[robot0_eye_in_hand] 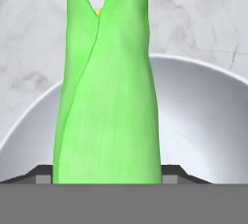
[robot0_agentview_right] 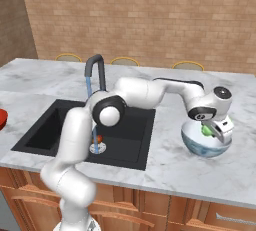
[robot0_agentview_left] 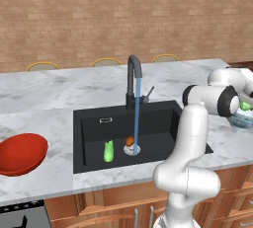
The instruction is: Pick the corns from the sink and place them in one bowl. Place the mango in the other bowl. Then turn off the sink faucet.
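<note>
**Listener:** Where is everything?

**Operator:** From the left base camera, I see the black sink point(robot0_agentview_left: 94, 123) set in marble, water running from the faucet point(robot0_agentview_left: 132, 76). One corn point(robot0_agentview_left: 108, 151) lies on the basin floor, with the mango point(robot0_agentview_left: 129, 141) just beside the drain. The red bowl point(robot0_agentview_left: 21, 154) sits on the counter at far left, with nothing visible in it. My arm reaches right, toward the pale bowl point(robot0_agentview_left: 243, 119).

**Listener:** And from the other side?

**Operator:** The right base camera shows my gripper point(robot0_agentview_right: 212, 129) over the pale bowl, with something green between its fingers.

**Listener:** Is it holding anything?

**Operator:** Yes. The hand camera shows a second corn point(robot0_eye_in_hand: 109, 102) clamped upright between the fingers, with the pale bowl's hollow right behind it.

**Listener:** So which step is this?

**Operator:** I'd say I'm placing the first corn. Next I should let it go into the bowl, lift clear, then return to the sink for the other corn. The mango and the faucet wait.
</note>
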Motion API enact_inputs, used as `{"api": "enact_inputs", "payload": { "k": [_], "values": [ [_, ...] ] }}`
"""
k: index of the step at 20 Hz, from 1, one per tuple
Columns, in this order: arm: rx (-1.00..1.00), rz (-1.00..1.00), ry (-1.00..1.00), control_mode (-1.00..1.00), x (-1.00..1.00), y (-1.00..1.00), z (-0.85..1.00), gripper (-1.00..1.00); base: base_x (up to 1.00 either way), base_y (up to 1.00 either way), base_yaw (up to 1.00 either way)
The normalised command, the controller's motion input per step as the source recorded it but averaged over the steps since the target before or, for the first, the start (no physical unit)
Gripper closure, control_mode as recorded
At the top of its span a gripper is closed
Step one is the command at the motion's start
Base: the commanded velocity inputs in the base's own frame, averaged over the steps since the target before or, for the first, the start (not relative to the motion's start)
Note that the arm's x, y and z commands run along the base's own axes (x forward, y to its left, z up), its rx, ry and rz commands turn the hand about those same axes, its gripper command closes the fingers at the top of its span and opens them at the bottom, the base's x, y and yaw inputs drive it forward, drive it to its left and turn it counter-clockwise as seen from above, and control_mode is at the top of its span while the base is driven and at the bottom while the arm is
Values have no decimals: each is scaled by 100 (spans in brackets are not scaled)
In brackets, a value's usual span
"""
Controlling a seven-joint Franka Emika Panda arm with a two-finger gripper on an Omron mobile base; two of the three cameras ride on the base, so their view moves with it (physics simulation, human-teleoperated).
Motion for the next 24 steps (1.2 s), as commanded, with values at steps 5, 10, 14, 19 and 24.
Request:
{"api": "enact_inputs", "payload": {
  "k": [5,10,14,19,24],
  "values": [
    [0,0,13,-100,43,4,-38,100,0,0,0],
    [0,-2,-2,-100,-64,-7,4,-100,0,0,0],
    [0,-5,-17,-100,-100,-7,29,-100,0,0,0],
    [-7,-7,-19,-100,-92,63,4,-100,0,0,0],
    [-12,-16,-1,-100,-17,100,11,-100,0,0,0]
  ]
}}
